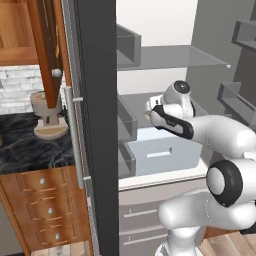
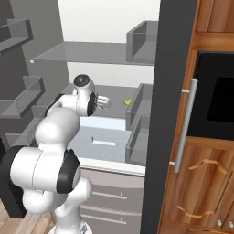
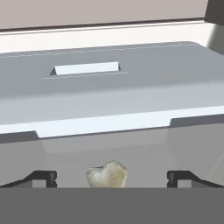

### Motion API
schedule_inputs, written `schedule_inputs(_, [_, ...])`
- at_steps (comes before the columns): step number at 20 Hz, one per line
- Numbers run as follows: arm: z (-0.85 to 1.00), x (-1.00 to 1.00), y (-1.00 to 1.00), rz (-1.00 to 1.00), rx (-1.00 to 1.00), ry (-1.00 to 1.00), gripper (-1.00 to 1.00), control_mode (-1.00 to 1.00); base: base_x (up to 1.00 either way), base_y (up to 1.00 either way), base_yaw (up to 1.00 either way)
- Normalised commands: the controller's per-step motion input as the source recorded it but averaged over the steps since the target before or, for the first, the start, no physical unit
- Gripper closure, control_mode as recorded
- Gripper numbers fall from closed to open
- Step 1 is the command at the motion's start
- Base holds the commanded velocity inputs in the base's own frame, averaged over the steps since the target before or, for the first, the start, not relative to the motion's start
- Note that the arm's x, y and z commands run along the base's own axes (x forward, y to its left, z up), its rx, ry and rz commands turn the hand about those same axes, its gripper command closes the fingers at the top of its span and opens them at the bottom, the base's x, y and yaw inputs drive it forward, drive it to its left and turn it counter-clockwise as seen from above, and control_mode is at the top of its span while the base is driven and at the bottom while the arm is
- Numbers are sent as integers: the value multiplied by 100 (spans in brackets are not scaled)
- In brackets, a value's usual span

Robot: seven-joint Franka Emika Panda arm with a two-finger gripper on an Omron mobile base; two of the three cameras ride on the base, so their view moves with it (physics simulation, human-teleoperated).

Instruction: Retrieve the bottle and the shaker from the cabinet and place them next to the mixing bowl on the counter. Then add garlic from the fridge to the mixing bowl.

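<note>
The fridge (image 1: 97, 125) stands open in front of me, its dark door swung out to the left with the long silver handle (image 1: 72, 142), and the white arm is reaching well inside over the pale drawer (image 1: 162, 155). Off to the left, the black counter (image 1: 25, 147) sits beyond the door. Down at the hand, the gripper (image 3: 112, 177) has its fingers spread wide apart, and the garlic (image 3: 107, 174) lies between them on the grey shelf, not yet pinched. I'd worry the bulb is lumpy and small: if the fingers close off-centre or too high, it could squirt out and roll deeper in. Pulling back carelessly, the elbow might also clip the door or shelf edge.
</note>
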Motion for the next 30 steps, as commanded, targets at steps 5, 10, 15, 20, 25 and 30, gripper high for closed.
schedule_inputs(5, [-5,40,0,0,0,0,-100,-100,0,0,0])
schedule_inputs(10, [-7,37,-5,0,0,0,-100,-100,0,0,0])
schedule_inputs(15, [-12,34,-1,0,0,0,-100,-100,0,0,0])
schedule_inputs(20, [-15,37,0,0,0,0,-100,-100,0,0,0])
schedule_inputs(25, [-17,22,0,0,0,0,-100,-100,0,0,0])
schedule_inputs(30, [-18,18,0,0,0,0,-100,-100,0,0,0])
